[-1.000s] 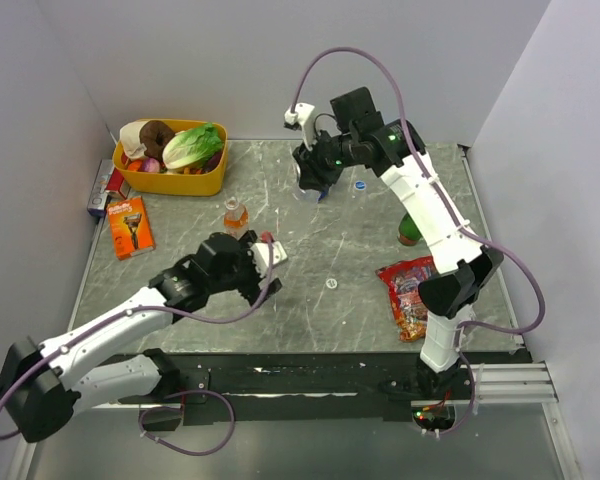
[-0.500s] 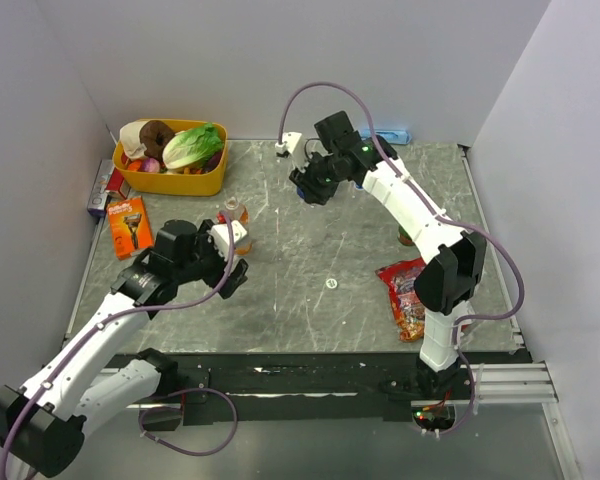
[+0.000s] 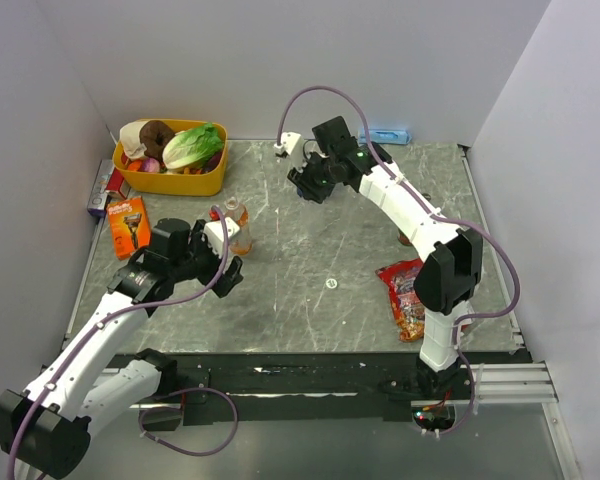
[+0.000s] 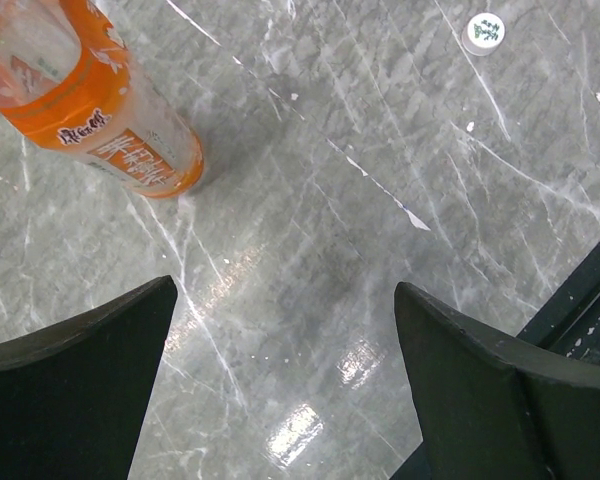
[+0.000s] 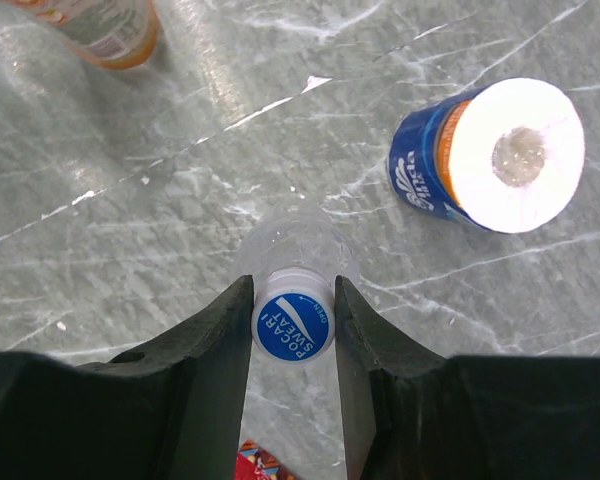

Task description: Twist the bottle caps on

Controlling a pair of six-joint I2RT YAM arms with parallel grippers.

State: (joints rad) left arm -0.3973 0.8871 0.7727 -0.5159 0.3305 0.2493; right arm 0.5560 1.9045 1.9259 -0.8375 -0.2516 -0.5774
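Note:
My right gripper (image 5: 293, 318) is shut on a blue cap (image 5: 293, 327) that sits on the neck of a small clear bottle (image 5: 310, 238) standing upright on the table. In the top view this gripper (image 3: 309, 187) is at the back centre and hides the bottle. The orange drink bottle (image 3: 238, 222) stands left of centre; it also shows in the left wrist view (image 4: 105, 115). My left gripper (image 4: 285, 335) is open and empty, just near-left of it in the top view (image 3: 229, 268). A small white round lid (image 4: 485, 32) lies loose on the table (image 3: 331, 283). The second clear bottle is out of view.
A toilet roll in a blue wrapper (image 5: 490, 160) lies beside the clear bottle. A yellow basket of food (image 3: 170, 158) stands at the back left, an orange razor box (image 3: 130, 226) at the left edge. A red snack bag (image 3: 408, 295) and a green bottle (image 3: 406, 237) lie to the right.
My left arm has swung back to the left, to the orange bottle. My right arm has shifted slightly left and lower at the back and now covers the blue cap seen on the table earlier.

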